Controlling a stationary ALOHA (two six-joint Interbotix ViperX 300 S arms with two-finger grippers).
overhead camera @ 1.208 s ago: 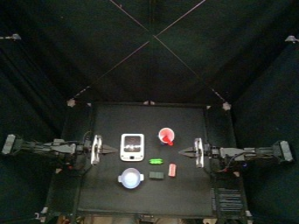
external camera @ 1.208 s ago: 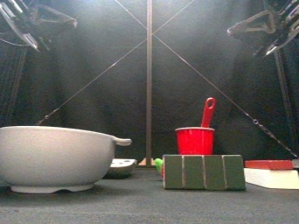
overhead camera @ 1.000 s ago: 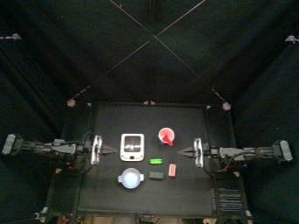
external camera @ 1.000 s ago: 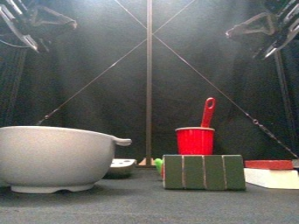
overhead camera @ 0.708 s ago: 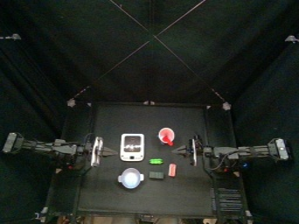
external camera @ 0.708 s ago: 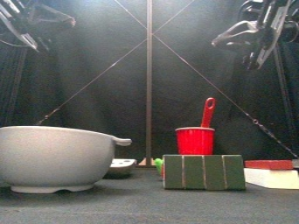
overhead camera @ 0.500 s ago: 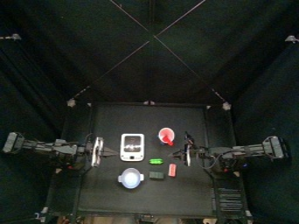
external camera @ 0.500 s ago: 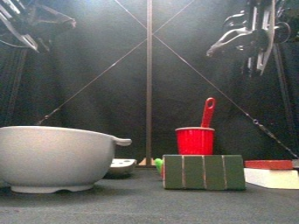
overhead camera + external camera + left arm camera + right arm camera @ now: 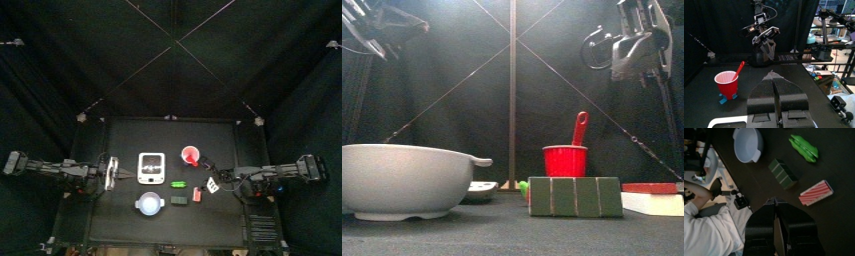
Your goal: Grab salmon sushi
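A small black table (image 9: pixel 120 215) is seen in the lower middle of the top view, closed in by black curtains (image 9: pixel 80 60) on all sides but the front. On it, the salmon sushi (image 9: pixel 198 194), a tiny orange-red piece, lies a little right of the table's centre, just beside the right gripper (image 9: pixel 214 185), whose jaws are pressed together with nothing between them; in the right wrist view the striped piece (image 9: pixel 815 193) is found at the right of the frame, apart from the jaws. A dark green block (image 9: pixel 179 199), a bright green piece (image 9: pixel 177 184), a white bowl (image 9: pixel 150 205), a white tray (image 9: pixel 151 167) and a red cup (image 9: pixel 193 156) are also placed on the surface. The left gripper (image 9: pixel 123 172) is kept at the table's left side, its jaws closed as well. Past the open front, a person's white sleeve (image 9: pixel 707 235) is shown at the lower left of the right wrist view.
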